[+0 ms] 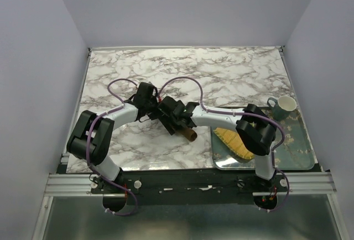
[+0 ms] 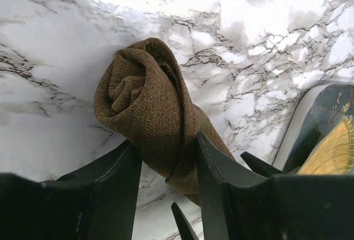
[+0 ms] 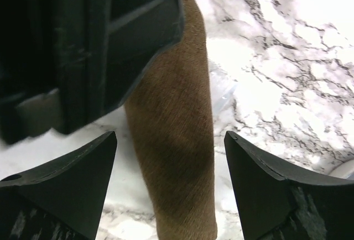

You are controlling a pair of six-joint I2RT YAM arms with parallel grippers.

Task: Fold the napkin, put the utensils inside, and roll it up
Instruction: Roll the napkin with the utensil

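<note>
- Marble worktop [image 1: 232, 74] inside plain pale walls. From overhead I've got both arms meeting near the middle, just toward 6 o'clock.
- The napkin [image 1: 189, 135] is there under the two wrists, a tight brown roll lying on the marble. Only its 5 o'clock end pokes out from beneath them.
- Left jaws: pinching the roll across its girth. In the left wrist view a finger [image 2: 113, 187] presses into the cloth on each side. The spiral end [image 2: 124, 93] points away toward 10 o'clock. I reckon that grip is there so the coil can't spring loose.
- Right jaws: spread wide. In the right wrist view the roll [image 3: 177, 140] runs 12 to 6 between them, with bare marble showing on both sides, so nothing is gripped there. The left arm's black body [image 3: 83, 41] fills the 10 o'clock corner, so the two tools are crowded close.
- Fork: I can't see it anywhere. It may be wrapped inside, but I can't tell.
- Off at 4 o'clock sits the tray [image 1: 296, 160] with the yellow mat [image 1: 235, 143] on it. The mug [image 1: 285, 105] is at 3 o'clock, well apart from the roll.
- My read: the rolling looks all but done. The risk is the outer flap unwinding if that left pinch lets go carelessly.
</note>
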